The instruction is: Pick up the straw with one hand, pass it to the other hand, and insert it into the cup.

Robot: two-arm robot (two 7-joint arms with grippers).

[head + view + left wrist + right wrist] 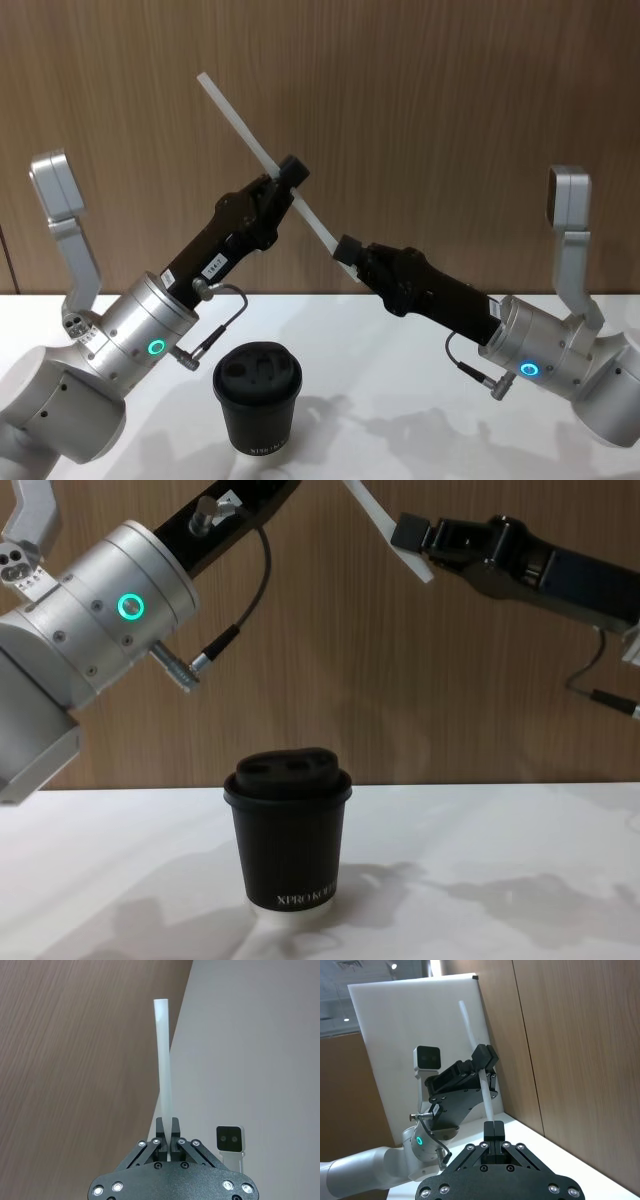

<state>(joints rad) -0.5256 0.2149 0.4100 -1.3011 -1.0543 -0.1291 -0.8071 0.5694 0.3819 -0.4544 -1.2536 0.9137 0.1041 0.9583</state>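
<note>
straw (240, 128) up in the air, tilted | left gripper (290, 176) pinches its middle | right gripper (345, 250) pinches its low end | cup (257, 400) stands on white table (400, 380) below

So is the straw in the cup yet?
No, the left claw and right claw hold the straw up in the air, away from the cup.

The left arm (55, 405) rises from the near left corner of the surface, and the silver left wrist (140, 328) tilts up toward the centre. The black left end effector (291, 176) is held high, its fingers (159, 1132) pressed together on the middle of the straw (235, 118). The right arm (610, 395) enters from the near right corner with the silver right wrist (535, 350) low. The right end effector (346, 250) reaches up and leftward, clamped on the straw's lower end, near the left one but not touching it.
</note>
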